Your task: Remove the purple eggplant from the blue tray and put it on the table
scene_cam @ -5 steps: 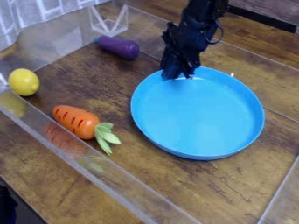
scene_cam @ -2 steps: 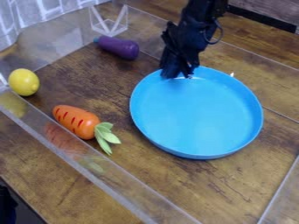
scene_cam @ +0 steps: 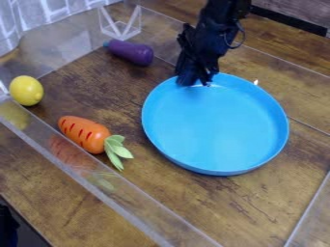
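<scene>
The tool (scene_cam: 196, 81) is pressed together at the far rim of the blue tray (scene_cam: 222, 135); the purple eggplant (scene_cam: 129, 52) lies on the counter (scene_cam: 258, 210)

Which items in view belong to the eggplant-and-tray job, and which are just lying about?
Job: glossy dark-purple toy eggplant, lying on the dark brown wooden table; round bright-blue plastic tray, nothing in it; black pincer at the tray's far rim.
Lying about: orange toy carrot with green leaves; yellow toy lemon.
</scene>
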